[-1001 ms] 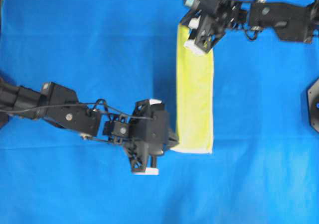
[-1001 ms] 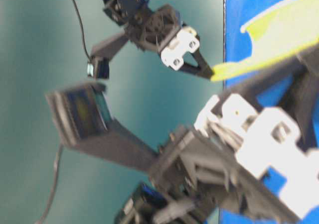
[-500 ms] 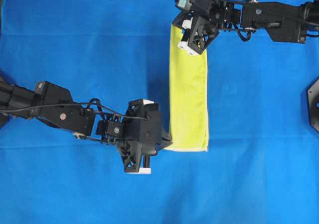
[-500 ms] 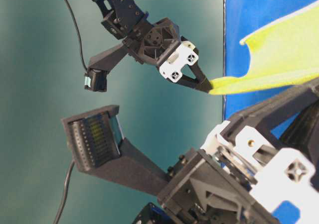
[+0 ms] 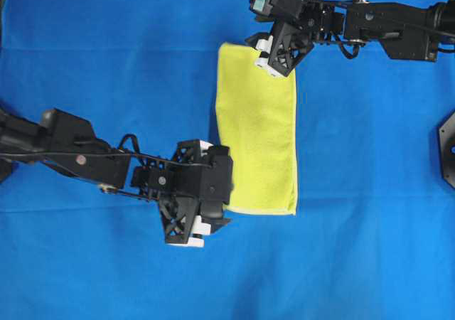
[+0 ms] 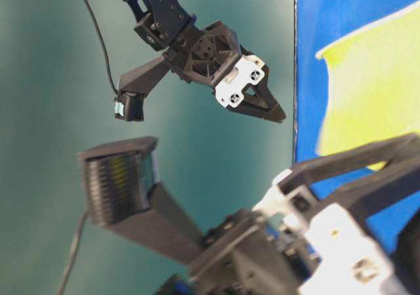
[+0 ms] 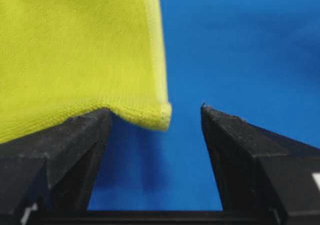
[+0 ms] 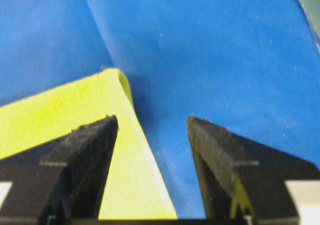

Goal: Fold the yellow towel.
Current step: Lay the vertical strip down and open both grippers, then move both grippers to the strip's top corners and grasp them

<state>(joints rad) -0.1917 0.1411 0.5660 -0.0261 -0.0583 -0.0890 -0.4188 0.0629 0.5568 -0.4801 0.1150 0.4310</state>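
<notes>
Hands are both spread: your left hand [image 5: 213, 217] sits at the near-left corner of the folded yellow-green microfibre towel [image 5: 257, 131], your right hand [image 5: 269, 53] at its far edge. Its long axis runs near-to-far between them.

Blue cloth [image 5: 106, 50] covering the work surface, plain teal wall [image 6: 52, 59] behind

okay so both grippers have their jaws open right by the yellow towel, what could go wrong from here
1. In the left wrist view a corner of the yellow towel rests on one finger of the left gripper; retreating could drag it and spoil the fold.
2. The right gripper straddles the opposite corner, so it might snag there too.
</notes>
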